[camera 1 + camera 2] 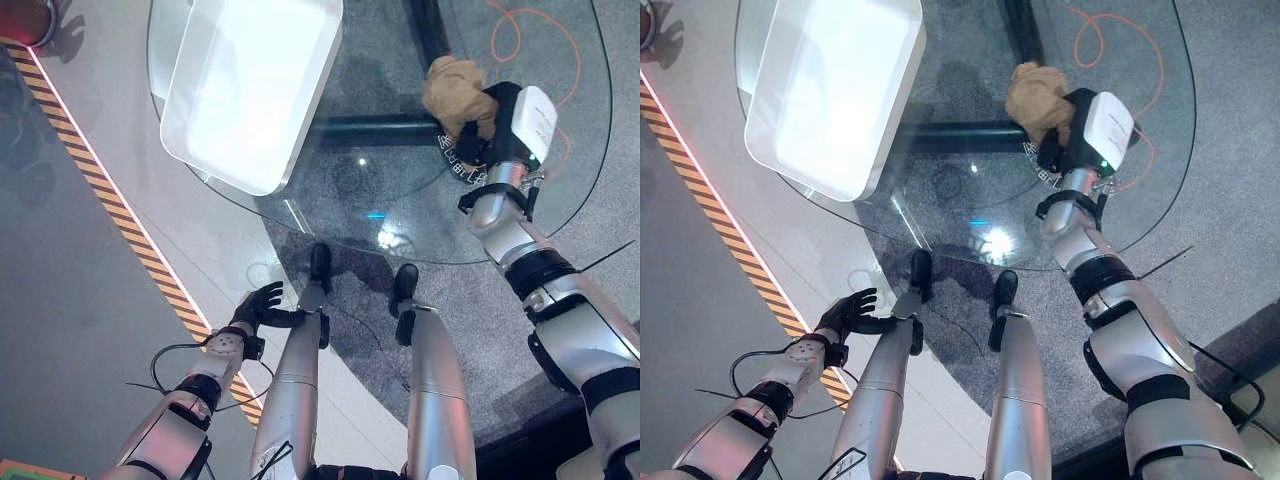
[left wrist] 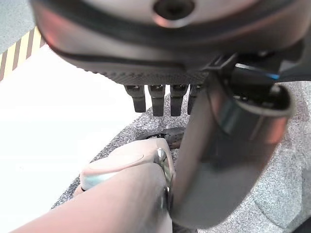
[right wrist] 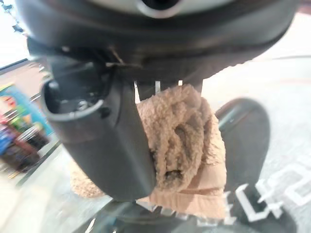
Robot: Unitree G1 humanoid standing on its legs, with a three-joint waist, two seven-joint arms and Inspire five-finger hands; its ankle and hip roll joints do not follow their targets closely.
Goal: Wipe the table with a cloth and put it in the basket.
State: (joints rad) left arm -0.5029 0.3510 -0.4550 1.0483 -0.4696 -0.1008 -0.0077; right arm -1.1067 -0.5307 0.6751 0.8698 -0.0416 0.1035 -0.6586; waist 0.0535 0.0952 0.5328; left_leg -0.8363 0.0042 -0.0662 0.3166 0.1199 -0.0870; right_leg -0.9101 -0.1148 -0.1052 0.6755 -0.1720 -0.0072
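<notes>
Glass makes up the round table (image 1: 400,215), which fills the upper middle and upper right of the left eye view; its clear top shows the dark crossbar of its frame and the grey speckled carpet (image 1: 470,330) below. An orange cord (image 1: 520,25) loops on the glass at the upper right. On the table's left part, at the upper left of the frame, sits a white basket (image 1: 250,85), a shallow rectangular tub with rounded corners, one corner jutting past the table's edge.

Right of the basket, in the upper right of the frame, the right hand (image 1: 490,130) moves over the glass with the tan cloth (image 1: 455,95) bunched in it. In the right wrist view the cloth (image 3: 182,141) is a fuzzy wad pinched between the thumb and the fingers behind it, its lower folds touching the glass. The cloth is well apart from the basket.

Grey smooth floor runs along the left side of the frame, crossed by a yellow-and-black striped tape (image 1: 110,205) slanting from the upper left toward the lower middle. The left hand (image 1: 255,305) hangs low at the lower left, off the table, above that floor; its fingers (image 2: 160,99) are straight and loosely spread, holding nothing.
</notes>
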